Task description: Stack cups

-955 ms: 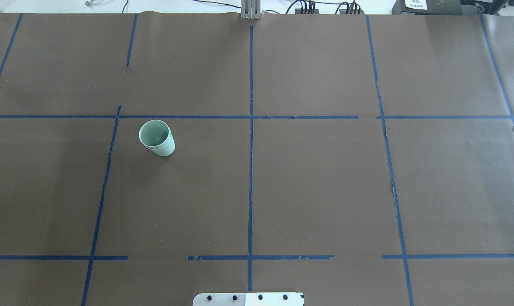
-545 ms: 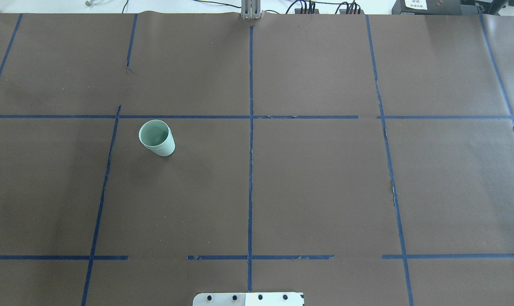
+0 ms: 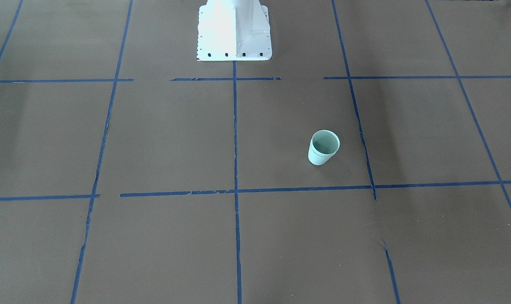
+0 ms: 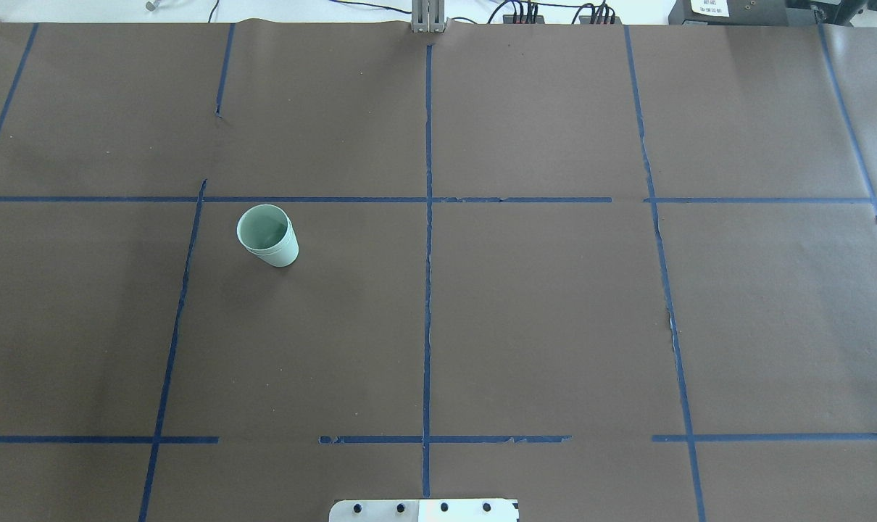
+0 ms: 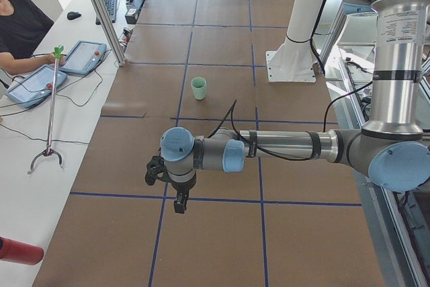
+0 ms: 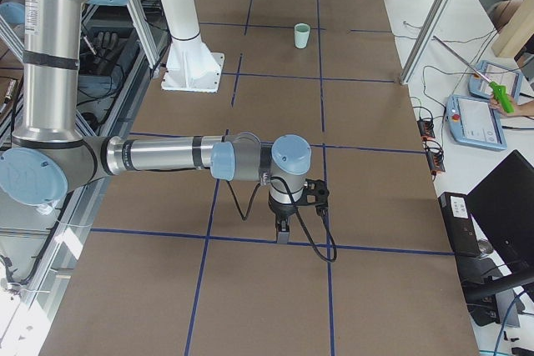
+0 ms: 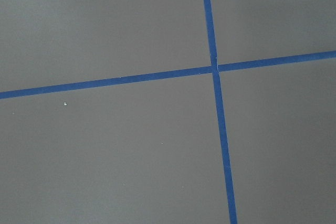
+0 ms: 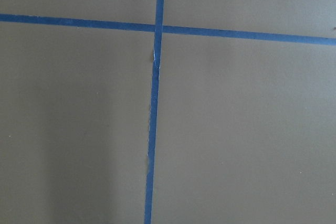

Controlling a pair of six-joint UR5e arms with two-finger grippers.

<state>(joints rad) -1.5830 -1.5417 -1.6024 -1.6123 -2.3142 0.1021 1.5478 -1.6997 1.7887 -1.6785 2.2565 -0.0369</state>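
We see the cups (image 4: 268, 236) nested one inside the other, upright on the tabletop (image 4: 554, 326). They stand well beyond the left gripper (image 5: 180, 203) and far from the right gripper (image 6: 282, 233). Each gripper hangs pointing down above the tape (image 7: 215, 69) (wide or narrow, we cannot tell).
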